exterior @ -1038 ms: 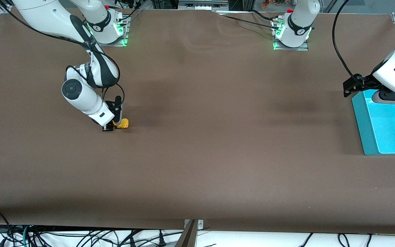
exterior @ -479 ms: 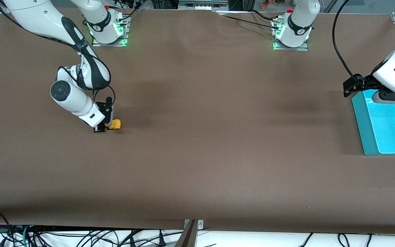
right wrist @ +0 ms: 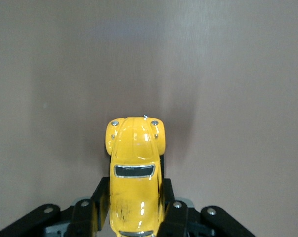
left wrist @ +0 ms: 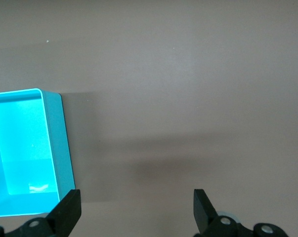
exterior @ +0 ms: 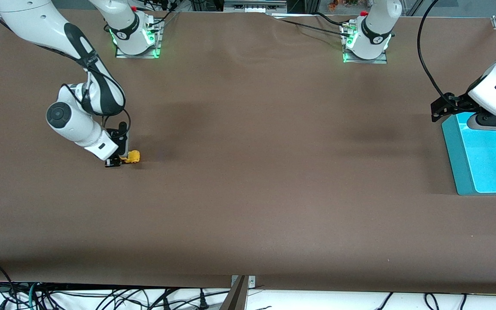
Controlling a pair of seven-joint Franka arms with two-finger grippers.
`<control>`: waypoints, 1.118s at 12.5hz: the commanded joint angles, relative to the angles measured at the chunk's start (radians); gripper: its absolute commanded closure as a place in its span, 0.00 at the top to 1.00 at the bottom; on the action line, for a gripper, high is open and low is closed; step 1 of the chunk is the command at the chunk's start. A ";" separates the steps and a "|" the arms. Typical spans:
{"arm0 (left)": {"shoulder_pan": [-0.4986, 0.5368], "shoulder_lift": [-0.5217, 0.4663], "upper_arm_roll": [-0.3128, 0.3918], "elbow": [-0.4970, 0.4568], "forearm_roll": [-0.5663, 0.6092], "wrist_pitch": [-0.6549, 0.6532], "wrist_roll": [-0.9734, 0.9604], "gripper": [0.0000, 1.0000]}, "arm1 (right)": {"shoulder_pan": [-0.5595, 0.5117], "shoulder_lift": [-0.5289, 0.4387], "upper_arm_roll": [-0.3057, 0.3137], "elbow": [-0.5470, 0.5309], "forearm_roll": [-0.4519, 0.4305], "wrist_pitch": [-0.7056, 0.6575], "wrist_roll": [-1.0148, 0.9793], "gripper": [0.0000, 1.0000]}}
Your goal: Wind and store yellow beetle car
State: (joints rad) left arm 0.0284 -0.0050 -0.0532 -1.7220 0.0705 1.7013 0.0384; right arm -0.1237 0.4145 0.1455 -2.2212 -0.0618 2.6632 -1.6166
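Brown table (exterior: 248, 181) fills the front view; the right gripper (exterior: 119, 161) clamps the yellow beetle car (exterior: 132, 156) down low at the right arm's end, likely the winding step. Left wrist view: the left gripper (left wrist: 134, 212) waits spread wide beside the turquoise bin (left wrist: 60, 148). Right wrist view: fingers (right wrist: 100, 197) pinch the car's flanks; next, probably release.

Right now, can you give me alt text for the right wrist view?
The right gripper is shut on the tiny yellow beetle-shaped toy car, black fingers on both flanks, its rounded nose pointing away over plain brown table covering.
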 commanded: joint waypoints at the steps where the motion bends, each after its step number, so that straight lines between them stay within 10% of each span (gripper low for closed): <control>1: 0.007 0.005 -0.005 0.024 -0.003 -0.023 -0.008 1.00 | -0.065 0.053 0.009 -0.009 -0.010 0.020 -0.062 0.00; 14: 0.007 0.005 -0.005 0.024 -0.003 -0.023 -0.008 1.00 | -0.280 0.098 0.009 0.006 -0.010 0.020 -0.289 0.05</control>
State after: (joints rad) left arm 0.0285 -0.0050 -0.0531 -1.7220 0.0705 1.7013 0.0384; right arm -0.3687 0.4352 0.1611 -2.1963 -0.0603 2.6854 -1.8658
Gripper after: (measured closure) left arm 0.000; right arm 0.546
